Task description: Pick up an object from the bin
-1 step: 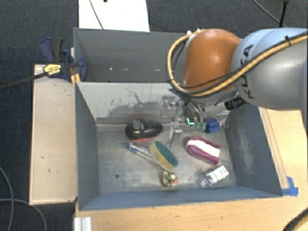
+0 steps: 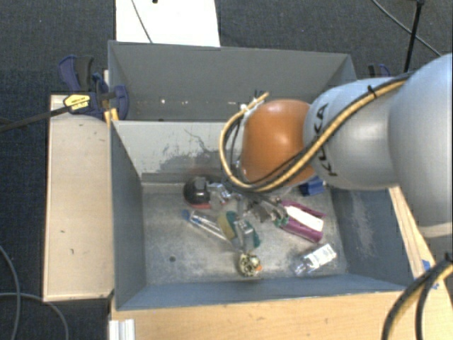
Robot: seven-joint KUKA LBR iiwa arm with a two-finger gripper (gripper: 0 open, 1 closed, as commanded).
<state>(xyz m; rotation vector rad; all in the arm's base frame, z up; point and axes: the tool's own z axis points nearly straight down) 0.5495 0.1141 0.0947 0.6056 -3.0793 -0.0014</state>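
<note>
**Possibly a muddled grab in the heap**

Low over the middle of the bin (image 2: 131,211) hangs the arm (image 2: 396,140), its orange cover (image 2: 272,144) hiding much of what lies beneath. The gripper (image 2: 245,231) sits down in a small heap on the floor, and whether it is spread, pressed together or pinching anything I cannot tell. Nearest it are a clear tube (image 2: 204,222) and a green piece (image 2: 226,225), touching each other; one of these is likely the thing to be picked.

The risk, I judge, is closing on two at once, or on an edge that slips free as the arm rises. A pink tube (image 2: 303,222) just beside could be dragged along. The dark knob (image 2: 196,190), packet (image 2: 316,258) and gold ball (image 2: 248,264) lie apart.
</note>
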